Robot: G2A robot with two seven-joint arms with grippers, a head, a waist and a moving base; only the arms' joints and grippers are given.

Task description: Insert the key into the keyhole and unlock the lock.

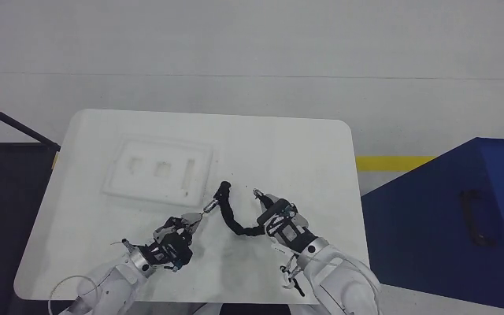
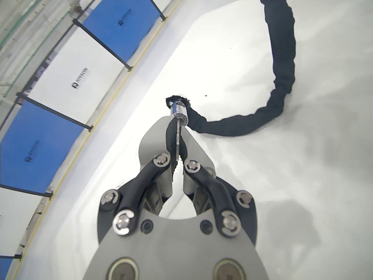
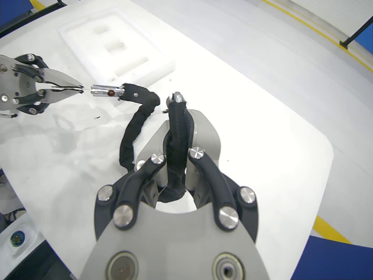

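Top view: the black-sleeved cable lock [image 1: 234, 223] arcs over the table [image 1: 315, 150], just beside the foam tray [image 1: 114, 185].

Left wrist view: the left gripper [image 2: 176, 128] is clamped on the key [image 2: 177, 142]. The key's tip meets the lock cylinder [image 2: 179, 111]; how deep it goes is unclear.

Right wrist view: the right gripper [image 3: 180, 117] is closed on the cable lock's other end, near the foam tray's corner.
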